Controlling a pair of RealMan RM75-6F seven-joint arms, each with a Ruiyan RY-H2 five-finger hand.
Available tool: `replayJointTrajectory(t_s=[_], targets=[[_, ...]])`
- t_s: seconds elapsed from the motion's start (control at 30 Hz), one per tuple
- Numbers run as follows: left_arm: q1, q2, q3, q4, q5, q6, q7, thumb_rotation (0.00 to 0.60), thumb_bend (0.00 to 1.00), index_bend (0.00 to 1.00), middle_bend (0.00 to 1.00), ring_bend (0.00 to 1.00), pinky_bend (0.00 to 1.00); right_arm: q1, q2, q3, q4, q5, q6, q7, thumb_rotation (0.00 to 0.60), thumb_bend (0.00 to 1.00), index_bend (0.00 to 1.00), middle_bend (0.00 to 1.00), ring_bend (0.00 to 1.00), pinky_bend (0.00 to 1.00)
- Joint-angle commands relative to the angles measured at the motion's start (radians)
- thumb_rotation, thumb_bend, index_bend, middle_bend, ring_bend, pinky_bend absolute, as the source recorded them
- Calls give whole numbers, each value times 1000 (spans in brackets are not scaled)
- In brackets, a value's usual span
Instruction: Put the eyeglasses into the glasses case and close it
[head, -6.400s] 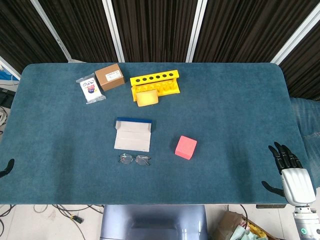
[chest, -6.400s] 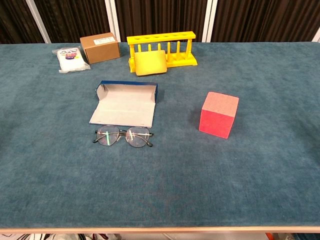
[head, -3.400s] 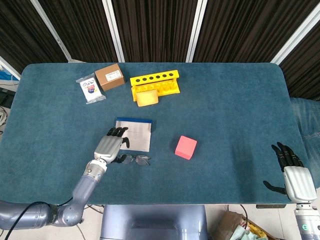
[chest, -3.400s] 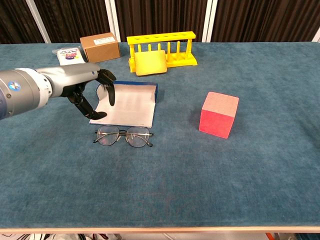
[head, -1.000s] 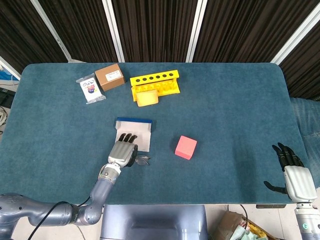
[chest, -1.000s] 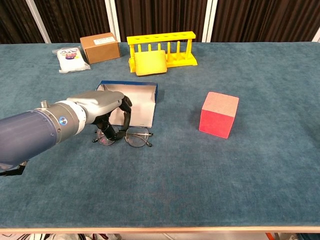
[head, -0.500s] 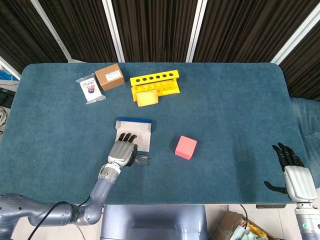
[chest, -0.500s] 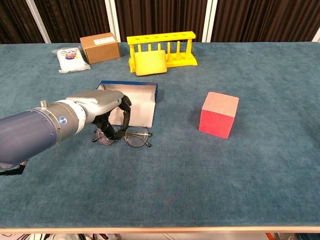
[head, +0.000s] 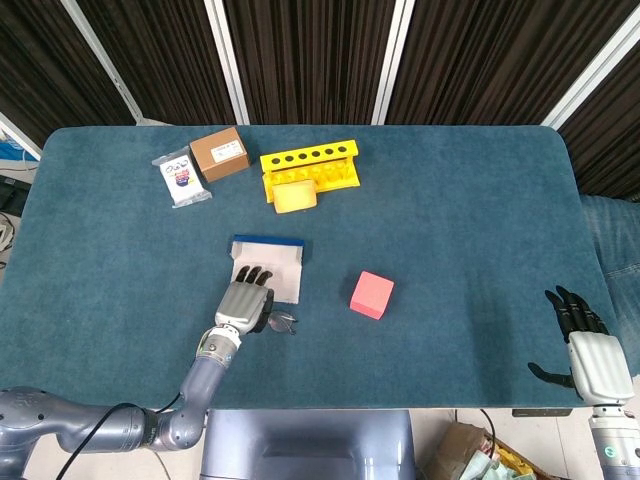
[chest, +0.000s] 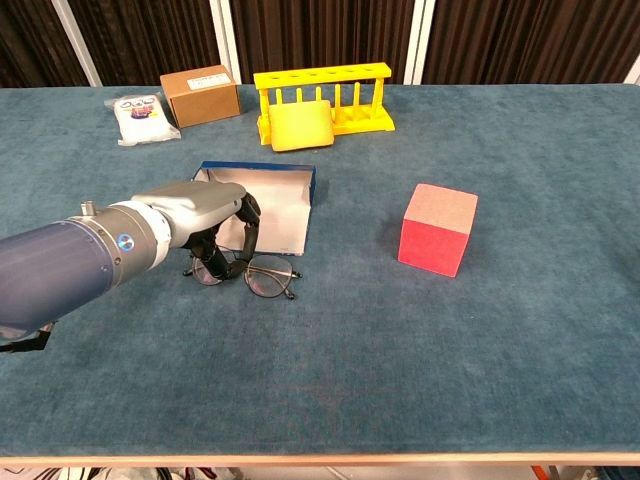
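The eyeglasses (chest: 270, 282) (head: 283, 322) lie just in front of the open glasses case (chest: 275, 205) (head: 275, 262), a grey tray with a blue back wall. My left hand (chest: 205, 215) (head: 243, 305) is over the left lens, its fingers curled down and pinching the frame. That lens is mostly hidden under the hand; the right lens sticks out, slightly skewed. My right hand (head: 583, 345) rests at the table's front right edge, fingers apart and holding nothing. It does not show in the chest view.
A red cube (chest: 438, 228) (head: 372, 294) stands right of the case. Along the back are a yellow tube rack (chest: 322, 95) with a yellow block (chest: 295, 127) leaning on it, a cardboard box (chest: 200, 94) and a white packet (chest: 140, 117).
My left hand came in from the left and settled on the eyeglasses. In the last half second the glasses shifted slightly left and turned under its fingers. The right hand stayed put.
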Motion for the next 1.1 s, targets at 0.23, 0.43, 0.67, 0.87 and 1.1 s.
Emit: replayJointTrajectory(t_s=[0.23,0.43,0.67,0.87,1.1], targets=[[-3,20,-20,-36,0,33,22,600,427,572,134,0,0,0,0,-1,-1,1,-2,0,600,0,0,0,0,176],[-32,24,-61,-41,-53,65,86,600,427,572,133,0,0,0,1,-1,-3,3,-3,-1,600,0,0,0,0,176],[-72,3,-111,-5,-111,81,134,600,427,572,133,0,0,0,1,0,-4,7,-6,0,600,0,0,0,0,176],[-112,-28,-160,57,-156,89,164,600,427,572,133,0,0,1,1,0,-5,8,-6,-2,600,0,0,0,0,175],[-168,-83,-225,168,-233,91,204,600,427,572,133,0,0,0,2,1,-6,10,-7,-1,600,0,0,0,0,176]])
